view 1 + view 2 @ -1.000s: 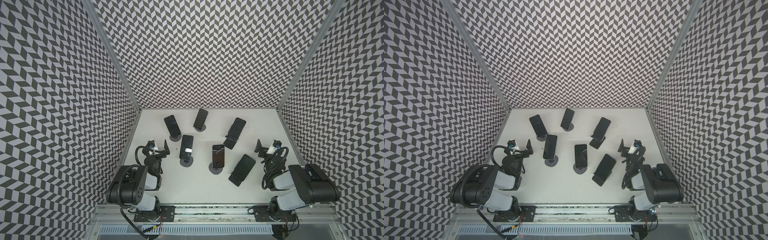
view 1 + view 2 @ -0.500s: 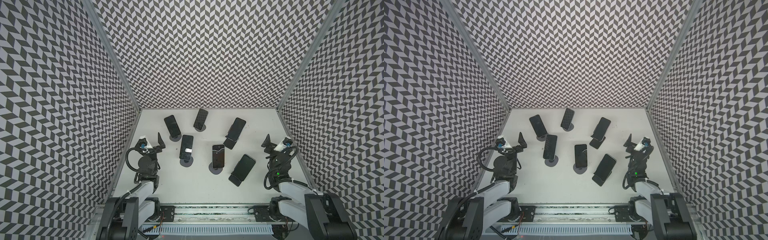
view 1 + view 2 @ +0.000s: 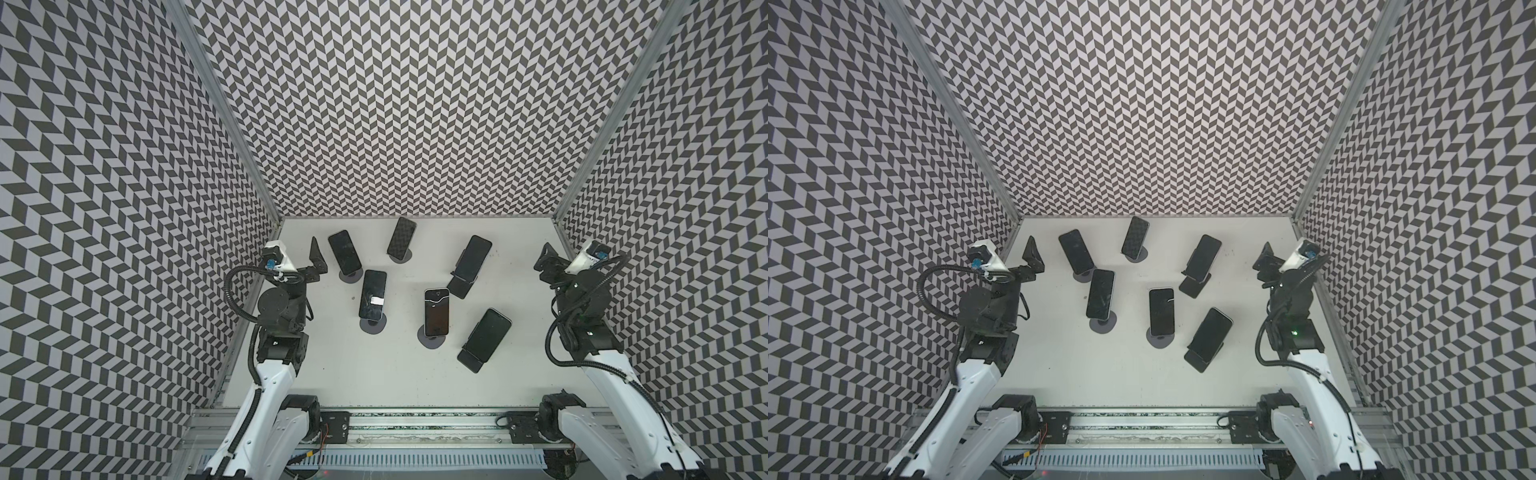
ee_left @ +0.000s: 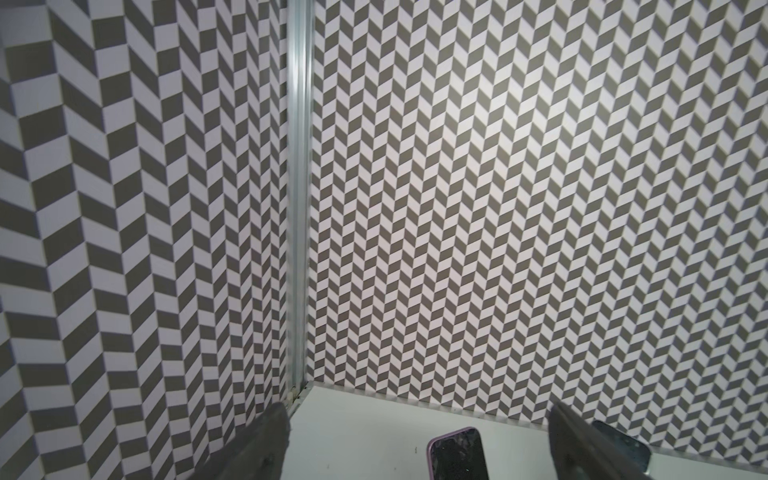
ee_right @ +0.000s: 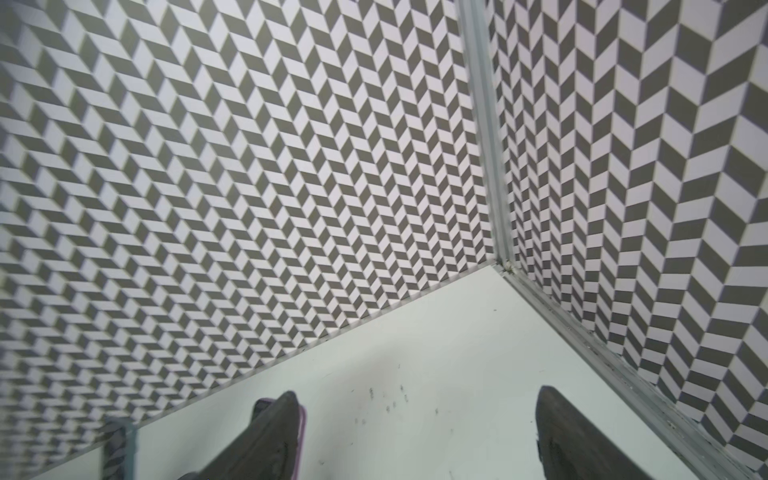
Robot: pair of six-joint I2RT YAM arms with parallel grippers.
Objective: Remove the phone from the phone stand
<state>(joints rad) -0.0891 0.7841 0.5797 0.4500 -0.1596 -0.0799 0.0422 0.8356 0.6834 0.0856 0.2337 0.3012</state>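
In both top views six phones (image 3: 436, 311) (image 3: 1161, 311) stood tilted on their stands (image 3: 431, 338) about the middle of the white table (image 3: 374, 374), none lifted off. The left gripper (image 3: 314, 259) hung at centre-left of the frame, just beside the upper-left phone (image 3: 344, 251) but apart from it. The right gripper (image 3: 549, 262) hung at centre-right by the wall (image 3: 665, 208), well apart from every phone. From above, the jaw gaps could not be judged. The wrist views settled that: the left gripper (image 4: 415, 411) stood spread wide, its fingers (image 4: 266, 444) gripping nothing, and the right gripper (image 5: 417, 392) likewise stood spread and empty over bare table. Only the left wrist view showed a purple-rimmed phone (image 4: 457, 455) at its lower edge, with a second phone (image 4: 623, 444) partly behind a finger. The right wrist view showed a purple edge (image 5: 302, 419) behind a finger and a blurred object (image 5: 118, 449) at lower left; neither could be identified. Stands appeared only in the top views.
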